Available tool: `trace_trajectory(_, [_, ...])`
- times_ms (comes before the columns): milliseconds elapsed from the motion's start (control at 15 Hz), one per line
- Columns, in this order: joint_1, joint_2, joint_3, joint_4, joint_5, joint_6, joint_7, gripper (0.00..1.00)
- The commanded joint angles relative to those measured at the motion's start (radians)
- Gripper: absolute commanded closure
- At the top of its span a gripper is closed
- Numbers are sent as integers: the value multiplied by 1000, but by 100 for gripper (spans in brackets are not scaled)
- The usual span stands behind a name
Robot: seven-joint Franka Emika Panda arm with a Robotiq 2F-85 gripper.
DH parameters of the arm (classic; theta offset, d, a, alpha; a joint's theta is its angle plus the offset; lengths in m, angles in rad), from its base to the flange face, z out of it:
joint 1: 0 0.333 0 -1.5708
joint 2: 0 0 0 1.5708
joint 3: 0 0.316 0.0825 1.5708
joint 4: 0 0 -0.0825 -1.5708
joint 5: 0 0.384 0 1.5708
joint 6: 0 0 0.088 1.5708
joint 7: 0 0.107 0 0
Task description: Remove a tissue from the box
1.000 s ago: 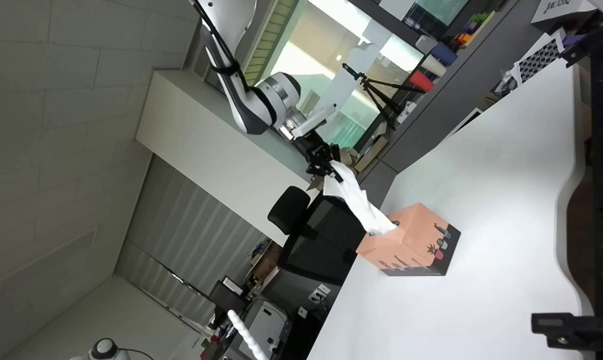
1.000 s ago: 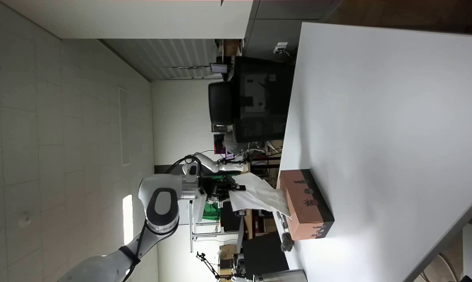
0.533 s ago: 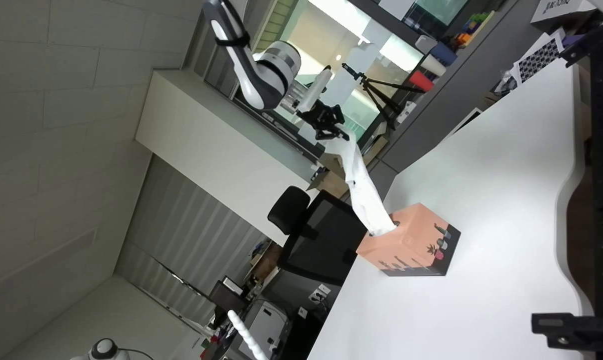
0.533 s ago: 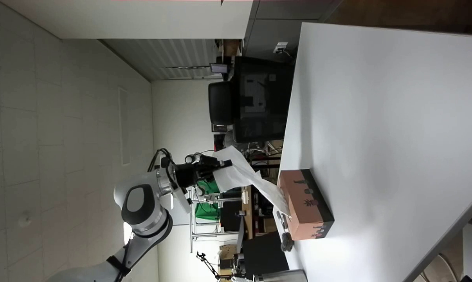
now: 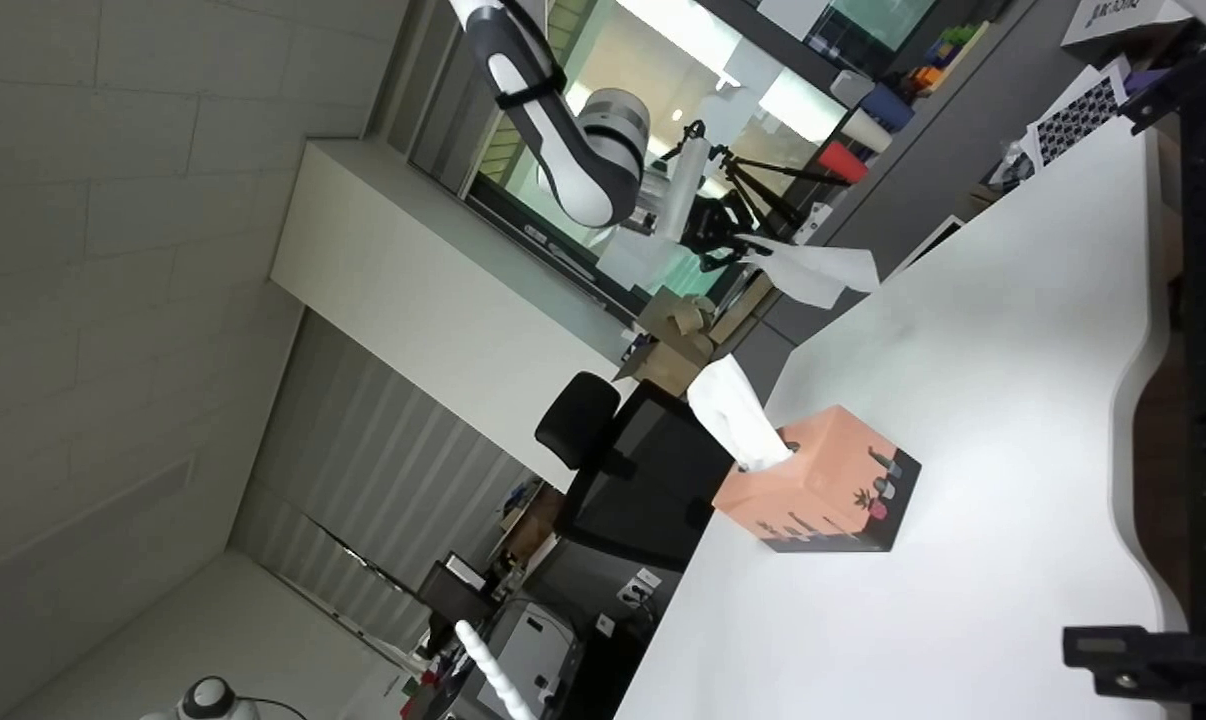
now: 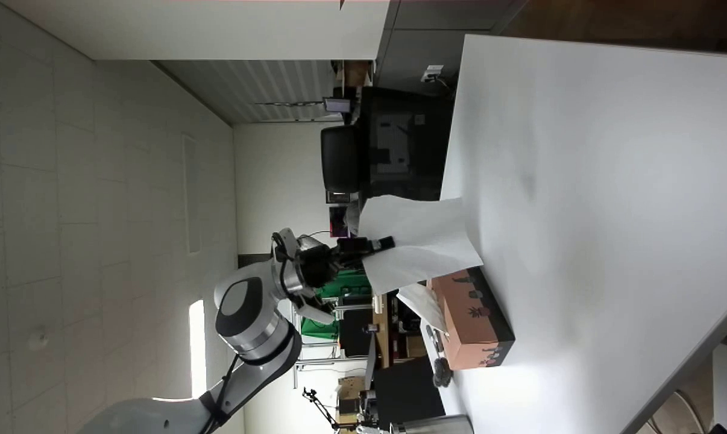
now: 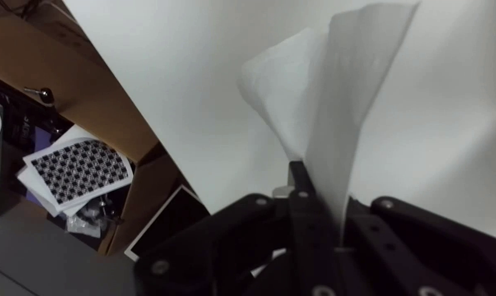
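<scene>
The salmon-and-black tissue box (image 5: 818, 490) stands upright on the white table, and it also shows in an exterior view (image 6: 472, 316). A white tissue (image 5: 738, 415) sticks up out of its top opening. My gripper (image 5: 748, 250) is above and to one side of the box, shut on another white tissue (image 6: 424, 238). That held tissue hangs free in the air, apart from the box. In the wrist view the held tissue (image 7: 342, 86) comes out folded from between the black fingers (image 7: 303, 189) and partly hides the right finger. The box is out of the wrist view.
The white table (image 5: 983, 400) lies under and around the box. A black office chair (image 6: 399, 157) stands beyond its edge. A black bracket (image 5: 1133, 660) is clamped at the table's edge. A cardboard box with a checkerboard sheet (image 7: 83, 172) is off the table's edge in the wrist view.
The gripper rose, stretching the tissue between itself and the box, then moved sideways. The held tissue has come out of the box and swings free; a shorter tissue is left sticking up.
</scene>
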State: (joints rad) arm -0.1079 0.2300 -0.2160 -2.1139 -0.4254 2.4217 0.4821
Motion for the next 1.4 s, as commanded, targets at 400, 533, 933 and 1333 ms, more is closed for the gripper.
trace_trajectory(400, [17,324,-10,135,267,-2,8,100])
trace_trajectory(533, [17,383,-28,179,291,-11,16,100])
trace_trajectory(933, [10,551,-91,315,357,-14,58,100])
trace_trajectory(1333, [18,681,-96,433,402,-45,49,73])
